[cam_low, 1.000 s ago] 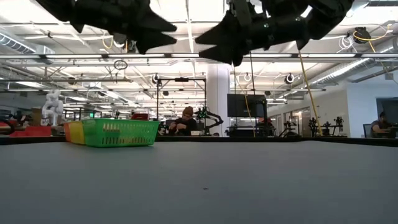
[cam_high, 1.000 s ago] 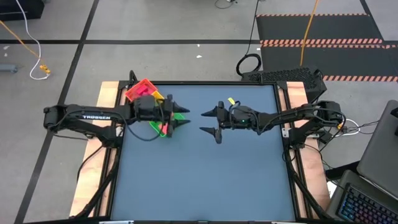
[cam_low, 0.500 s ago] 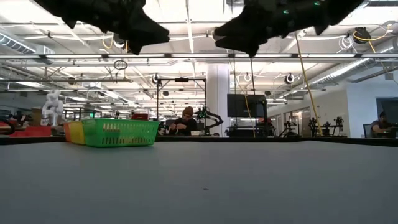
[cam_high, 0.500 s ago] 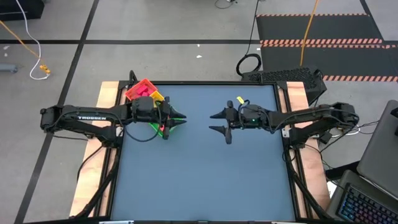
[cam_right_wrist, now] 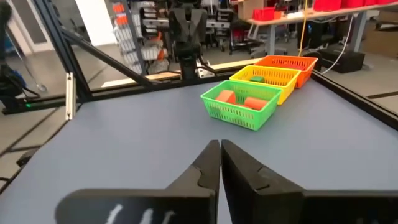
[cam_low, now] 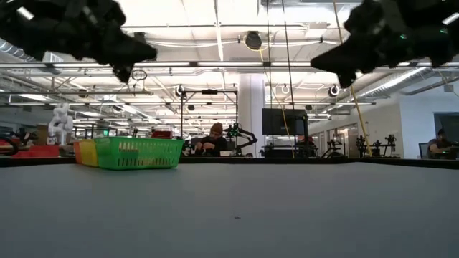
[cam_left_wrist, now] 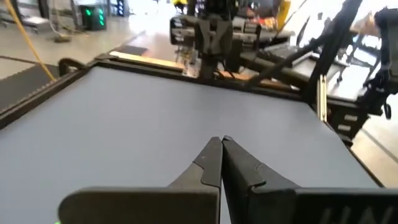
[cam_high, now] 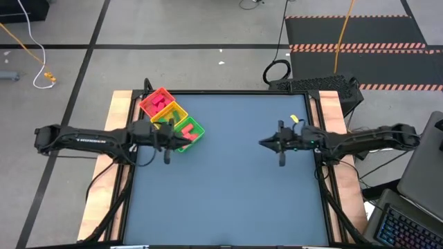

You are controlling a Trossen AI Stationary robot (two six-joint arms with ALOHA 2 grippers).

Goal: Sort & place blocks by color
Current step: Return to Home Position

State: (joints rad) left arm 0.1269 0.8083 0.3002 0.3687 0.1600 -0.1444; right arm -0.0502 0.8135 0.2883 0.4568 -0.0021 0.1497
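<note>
Tabletop (cam_high: 221, 194) bears a tray (cam_right_wrist: 236, 117) half-hiding blocks (cam_right_wrist: 252, 102); left tool (cam_left_wrist: 221, 140), right tool (cam_right_wrist: 220, 144) pressed together.

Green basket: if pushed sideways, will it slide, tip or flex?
The green basket likely slides easily: thin mesh walls, only small red blocks inside. Low and wide, it probably won't tip. It may drag the adjoining yellow basket.

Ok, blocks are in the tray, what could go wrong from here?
1. The left gripper, shut, hangs over the tray's edge in the high view. If it dips while folding home, it might clip the tray.
2. The tray sits at the table's far left corner, so a knock could push it over the edge.
The right gripper, shut, is at the right side, away from the tray.
</note>
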